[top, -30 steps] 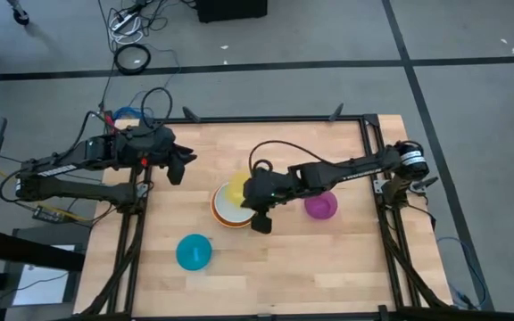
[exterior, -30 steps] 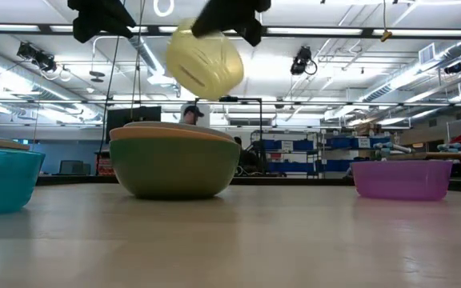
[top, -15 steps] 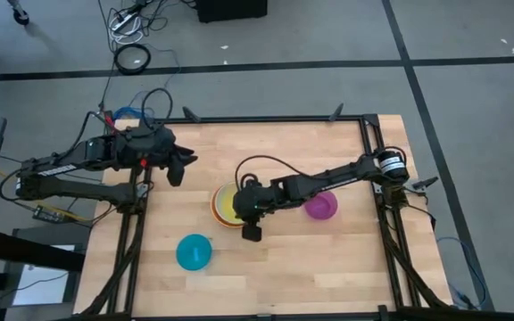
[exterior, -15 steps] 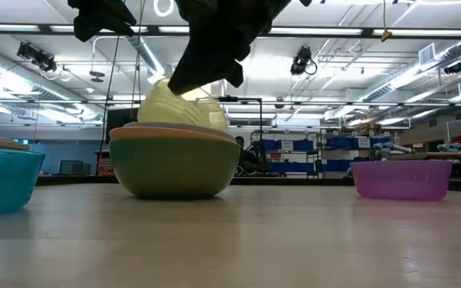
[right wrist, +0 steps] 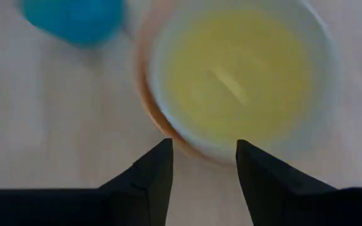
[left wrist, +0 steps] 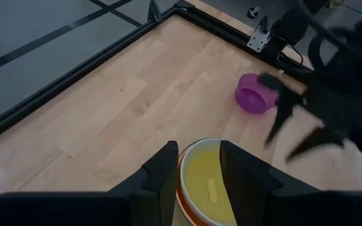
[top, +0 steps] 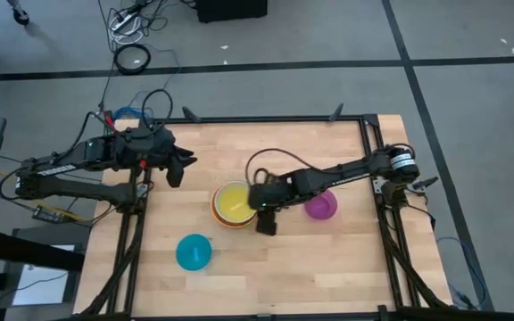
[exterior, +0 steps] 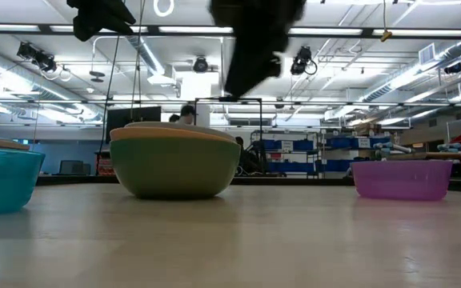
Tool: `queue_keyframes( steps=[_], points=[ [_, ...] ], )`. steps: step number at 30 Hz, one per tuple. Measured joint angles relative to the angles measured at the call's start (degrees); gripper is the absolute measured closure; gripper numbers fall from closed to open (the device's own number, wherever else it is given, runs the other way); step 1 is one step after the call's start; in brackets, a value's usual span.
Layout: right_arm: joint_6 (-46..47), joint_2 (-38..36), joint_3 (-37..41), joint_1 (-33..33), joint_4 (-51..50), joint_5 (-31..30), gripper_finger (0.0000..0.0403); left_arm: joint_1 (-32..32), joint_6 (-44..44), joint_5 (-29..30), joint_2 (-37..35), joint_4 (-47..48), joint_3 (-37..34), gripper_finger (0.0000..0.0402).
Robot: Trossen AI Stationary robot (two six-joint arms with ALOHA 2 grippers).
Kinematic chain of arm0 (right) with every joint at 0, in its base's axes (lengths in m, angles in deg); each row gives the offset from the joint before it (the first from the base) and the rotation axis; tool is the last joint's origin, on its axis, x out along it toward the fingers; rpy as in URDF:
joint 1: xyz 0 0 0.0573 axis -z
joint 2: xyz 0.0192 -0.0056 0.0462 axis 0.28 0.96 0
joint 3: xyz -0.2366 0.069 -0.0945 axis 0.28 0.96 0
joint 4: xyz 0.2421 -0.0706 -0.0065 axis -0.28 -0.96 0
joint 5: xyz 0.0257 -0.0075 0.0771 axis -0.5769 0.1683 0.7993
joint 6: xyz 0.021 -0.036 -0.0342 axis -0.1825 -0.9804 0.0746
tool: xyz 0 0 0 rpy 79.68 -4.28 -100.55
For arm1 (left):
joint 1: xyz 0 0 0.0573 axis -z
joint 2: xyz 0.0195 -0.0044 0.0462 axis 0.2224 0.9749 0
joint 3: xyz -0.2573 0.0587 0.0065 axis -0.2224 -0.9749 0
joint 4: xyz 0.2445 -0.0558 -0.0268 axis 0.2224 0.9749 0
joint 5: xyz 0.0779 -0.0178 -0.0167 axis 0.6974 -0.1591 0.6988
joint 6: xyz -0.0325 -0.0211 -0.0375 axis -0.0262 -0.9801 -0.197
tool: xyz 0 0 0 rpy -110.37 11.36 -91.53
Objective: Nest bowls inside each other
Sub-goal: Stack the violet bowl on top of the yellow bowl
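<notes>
The yellow bowl point(top: 235, 202) sits upright inside a stack of bowls point(exterior: 174, 160), green outside with an orange and a white rim, at the table's middle. My right gripper point(right wrist: 203, 166) hovers open just above the stack's near right rim, holding nothing; it is the dark shape point(exterior: 254, 48) in the low view. The purple bowl point(top: 320, 206) stands alone to the right, the blue bowl point(top: 194, 252) near the front left. My left gripper point(top: 178, 168) waits open above the far left of the table, its fingers point(left wrist: 165, 172) empty.
A black metal frame point(top: 364, 125) edges the wooden table. Bare wood lies between the stack and the purple bowl point(left wrist: 255, 94) and along the near edge to the right of the blue bowl point(exterior: 2, 180).
My right gripper has come down with the yellow bowl, tipping it into the stack, then let go and drawn back a little toward the table's right. The yellow bowl, lifted and tilted a second ago, now rests nested inside the stack.
</notes>
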Motion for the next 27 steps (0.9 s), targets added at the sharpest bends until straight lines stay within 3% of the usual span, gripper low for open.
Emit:
queue_keyframes(
  steps=[5, 13, 18, 27],
  points=[
    [7.6, -2.7, 0.0, -0.4, -18.7, -5.0, 0.0241, 0.0, 0.0, 0.0, 0.0, 0.0, 0.0, 0.0275],
    [19.4, -4.1, 0.1, -3.0, -37.3, -5.1, 0.0231, 0.0, 0.0, 0.0, 0.0, 0.1, 0.0, 0.0275],
    [23.1, -4.1, 3.5, -4.5, -38.2, -3.6, 0.0229, 0.0, 0.0, 0.0, 0.0, 1.2, 0.0, 0.0275],
    [25.8, -4.0, 12.2, -5.2, -29.7, 0.2, 0.0229, 0.0, 0.0, 0.0, 0.0, 2.8, 0.0, 0.0275]
  ],
)
